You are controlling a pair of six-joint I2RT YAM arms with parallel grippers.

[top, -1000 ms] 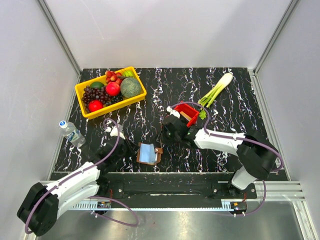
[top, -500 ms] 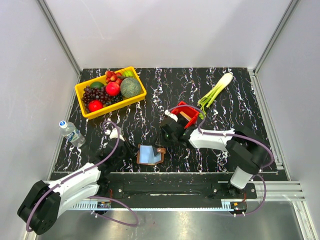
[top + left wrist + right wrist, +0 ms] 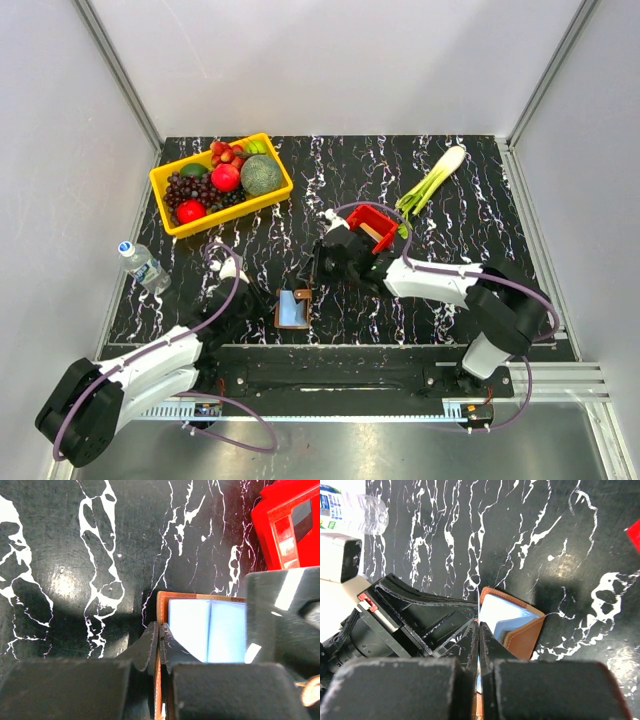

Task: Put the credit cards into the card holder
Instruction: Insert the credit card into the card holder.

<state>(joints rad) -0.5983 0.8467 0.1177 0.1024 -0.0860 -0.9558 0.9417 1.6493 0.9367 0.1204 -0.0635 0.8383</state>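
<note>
Card holder [image 3: 293, 308] lies open on the bench [image 3: 330, 180], close to the near edge and between the two claws. Its brown leather edges frame a pale blue inside.

Left claw [image 3: 160, 630] reaches in from the holder's left. Its fingers are closed on the brown leather edge on that side.

Right claw [image 3: 478, 630] comes in from the far right of the holder. Its fingers are pressed nearly together on a thin dark credit card [image 3: 479, 607], seen edge-on. The card's free end stands at the holder's blue inside; whether it has entered a pocket cannot be told.

Bare marbled bench extends beyond the holder toward the far wall. Little room remains between the holder and the near edge.

Red bin [image 3: 365, 217] stands beyond and to the right of the holder, just behind the right claw. A tan strip shows in it; the rest of its contents cannot be made out.

Yellow basket [image 3: 232, 212] stands well beyond and to the left of the holder. It contains dark grapes, red fruit and a round green fruit.

Water bottle [image 3: 143, 265] lies well left of the holder. Leek [image 3: 432, 180] lies far right, beyond the red bin.
</note>
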